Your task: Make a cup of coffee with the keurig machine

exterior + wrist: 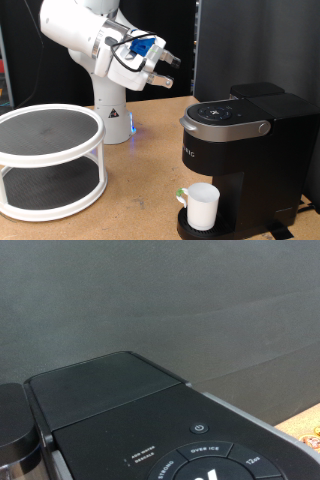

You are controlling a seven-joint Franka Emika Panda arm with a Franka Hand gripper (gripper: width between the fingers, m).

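Exterior view: gripper [172,66] raised, left of and above the keurig machine [245,150].
Its fingers are spread apart; it holds nothing. My cup [203,206] sits on the brewer's drip tray, well below.

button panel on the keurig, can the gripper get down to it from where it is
Probably yes: the gripper hangs in open air above and to the exterior view's left of the keurig machine, with nothing between it and the button panel.

Exterior view shows keurig machine [245,150] mostly from its side, wrist close above
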